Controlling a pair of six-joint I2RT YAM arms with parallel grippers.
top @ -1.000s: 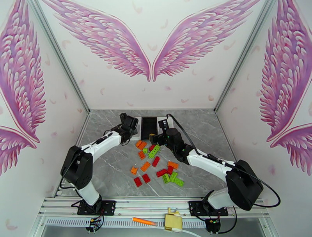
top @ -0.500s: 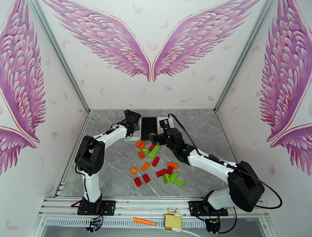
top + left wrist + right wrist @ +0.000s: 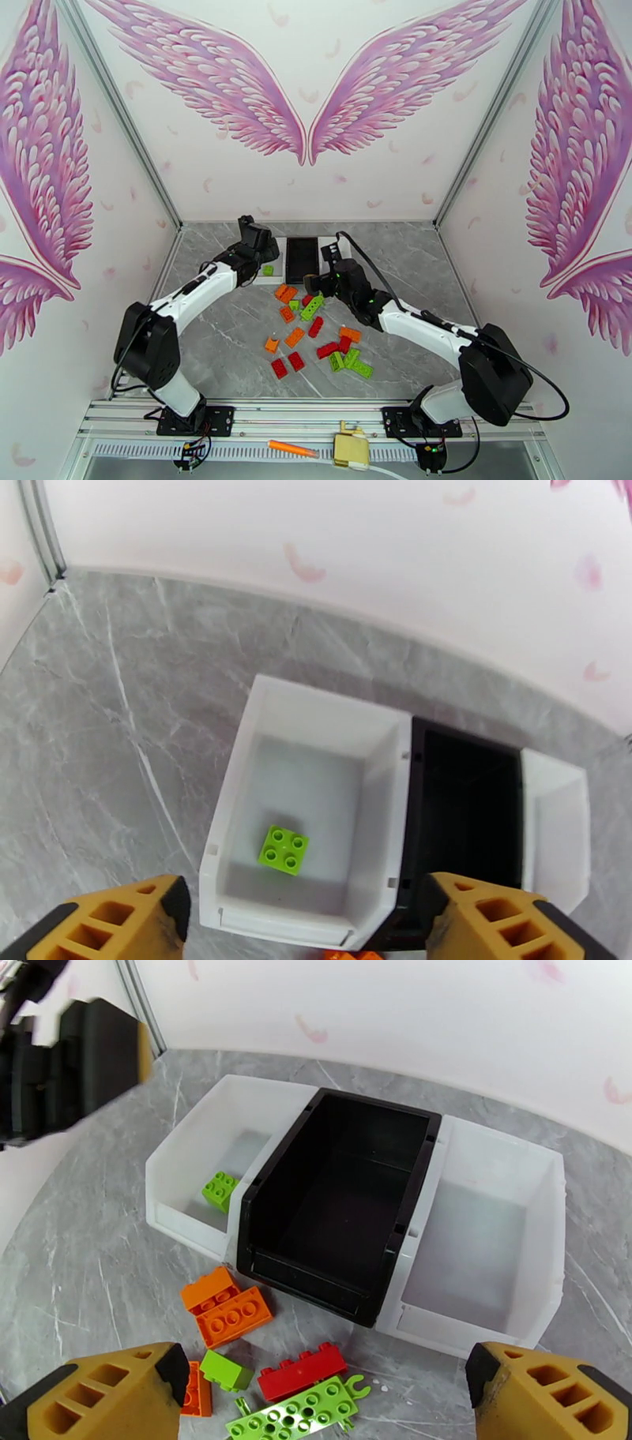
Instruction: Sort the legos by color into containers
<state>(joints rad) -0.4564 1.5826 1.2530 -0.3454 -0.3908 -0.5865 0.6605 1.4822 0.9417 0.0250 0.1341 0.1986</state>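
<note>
Three trays stand in a row at the back: a white tray [image 3: 271, 268] [image 3: 316, 796], a black tray [image 3: 302, 259] [image 3: 340, 1197] and a second white tray [image 3: 482, 1244]. One lime green lego [image 3: 284, 849] [image 3: 220, 1190] lies in the left white tray. My left gripper [image 3: 258, 246] [image 3: 304, 930] hovers open above that tray, nothing between its fingers. My right gripper [image 3: 310, 282] [image 3: 324, 1402] is open and held over the far end of the lego pile [image 3: 316, 328], in front of the black tray. Orange legos [image 3: 227, 1307], a red lego [image 3: 304, 1370] and a long green lego [image 3: 292, 1411] lie just below it.
Red, orange and green bricks are scattered across the middle of the grey table, down to a red pair [image 3: 286, 365]. An orange stick [image 3: 292, 449] and a yellowish device [image 3: 351, 450] lie on the rail in front of the arm bases. Walls close off three sides.
The left arm has swung and its gripper is above the left white tray, where a green lego now shows. The right gripper has stayed almost still.
</note>
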